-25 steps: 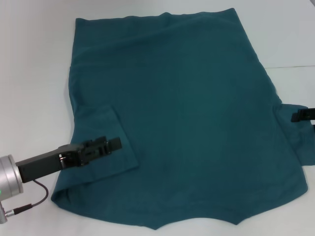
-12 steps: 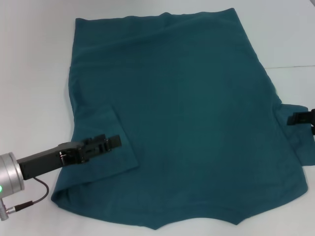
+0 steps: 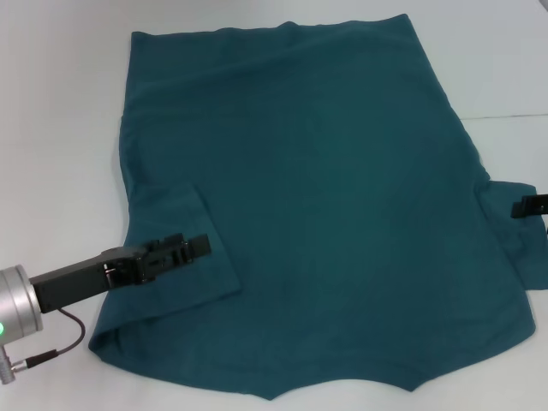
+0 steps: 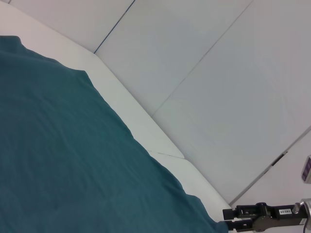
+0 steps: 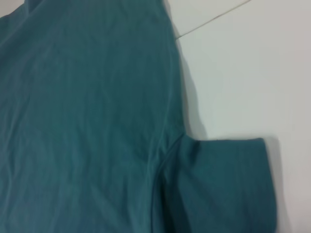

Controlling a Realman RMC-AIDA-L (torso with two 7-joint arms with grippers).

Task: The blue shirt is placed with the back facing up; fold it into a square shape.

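The blue shirt (image 3: 317, 197) lies flat, back up, on the white table (image 3: 51, 128). Its long axis runs from 6 to 12 o'clock, collar end nearest the robot at 6, hem at 12. The left sleeve is folded onto the body. The left gripper (image 3: 190, 249) hovers over that folded sleeve at 8 o'clock, fingers nearly closed, holding nothing. The right gripper (image 3: 529, 205) sits at 3 o'clock over the spread right sleeve; it is open and grips nothing.

The head view's right edge cuts off the right gripper (image 3: 529, 205), leaving only dark finger tips over the blue shirt (image 3: 308, 205); they stand parted. The sleeve beneath those fingers runs past that edge too. The left gripper (image 3: 193, 248) hides the sleeve fabric under its fingers.
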